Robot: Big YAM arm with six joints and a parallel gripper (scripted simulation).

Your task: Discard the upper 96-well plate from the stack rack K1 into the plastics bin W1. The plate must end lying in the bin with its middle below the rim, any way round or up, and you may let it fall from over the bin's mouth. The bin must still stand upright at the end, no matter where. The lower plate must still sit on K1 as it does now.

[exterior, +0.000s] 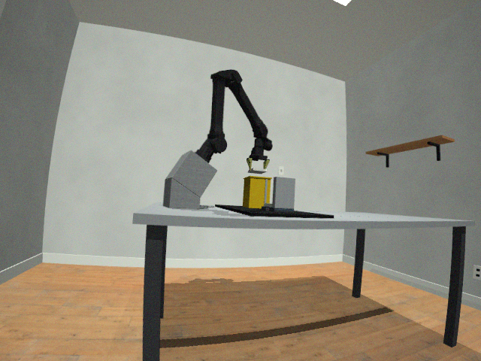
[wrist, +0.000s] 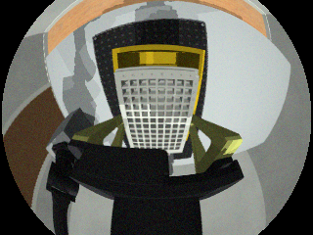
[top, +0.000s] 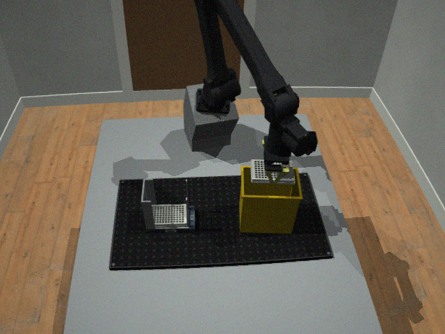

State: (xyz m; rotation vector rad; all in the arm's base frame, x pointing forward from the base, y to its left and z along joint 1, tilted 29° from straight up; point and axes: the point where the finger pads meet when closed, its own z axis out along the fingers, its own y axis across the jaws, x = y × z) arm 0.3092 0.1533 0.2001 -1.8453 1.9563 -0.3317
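Your gripper (wrist: 159, 151) is clamped on the upper 96-well plate (top: 263, 171), its yellow fingers pressing the plate's two sides. You hold it roughly level above the mouth of the yellow bin W1 (top: 269, 211), toward the bin's far edge; from the side it hangs clear above the rim. The bin stands upright on the black board (top: 215, 251). Well apart, the lower plate (top: 168, 216) appears to sit flat in rack K1 (top: 146, 201).
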